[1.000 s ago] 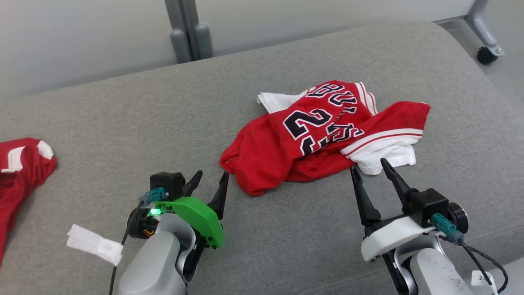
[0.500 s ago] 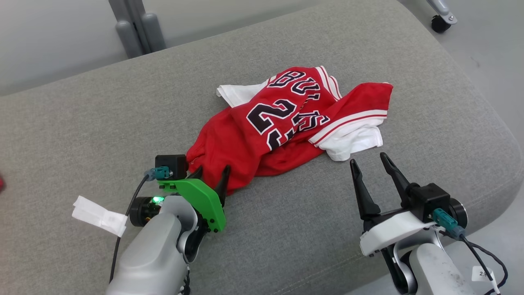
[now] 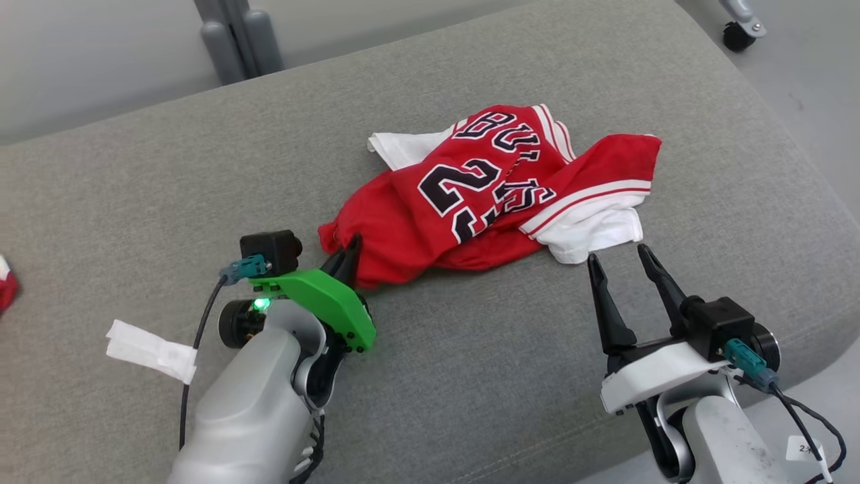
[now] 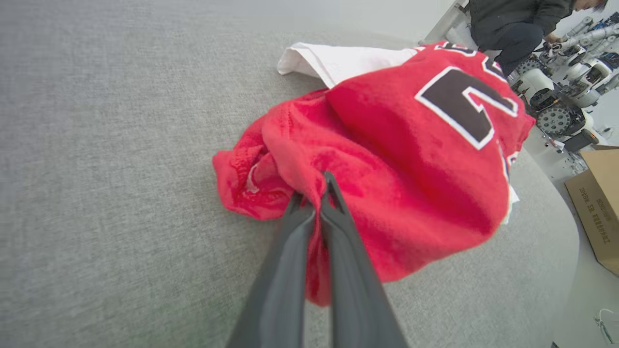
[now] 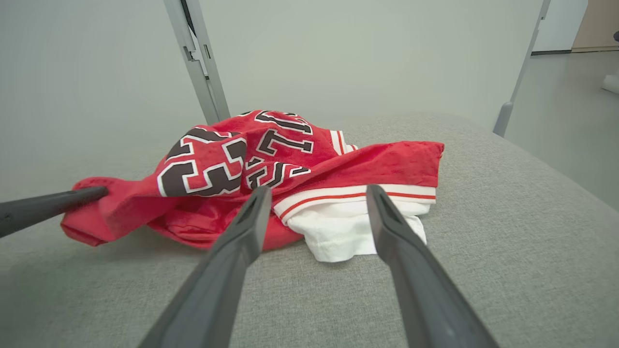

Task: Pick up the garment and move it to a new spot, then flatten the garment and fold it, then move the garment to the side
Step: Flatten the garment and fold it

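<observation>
A crumpled red jersey (image 3: 470, 202) with white trim and black numerals lies in a heap on the grey cushion (image 3: 470, 376). My left gripper (image 3: 351, 250) is shut on the jersey's near-left red fold; in the left wrist view the two fingers pinch a ridge of the red jersey (image 4: 387, 159) at the left gripper (image 4: 319, 191). My right gripper (image 3: 619, 257) stands open just short of the jersey's white hem. In the right wrist view the right gripper (image 5: 316, 193) frames that white hem of the jersey (image 5: 290, 159) without touching it.
A white tag (image 3: 151, 349) hangs from the left arm's cable. A scrap of another red garment (image 3: 5, 286) shows at the far left edge. Grey metal legs (image 3: 235, 40) stand behind the cushion, a caster wheel (image 3: 738, 35) on the floor at top right. A person and a cardboard box (image 4: 597, 203) are beyond.
My left gripper moved forward onto the jersey's near-left edge and shut on it. The head camera turned, shifting the whole scene. The right gripper stayed open near the white hem.
</observation>
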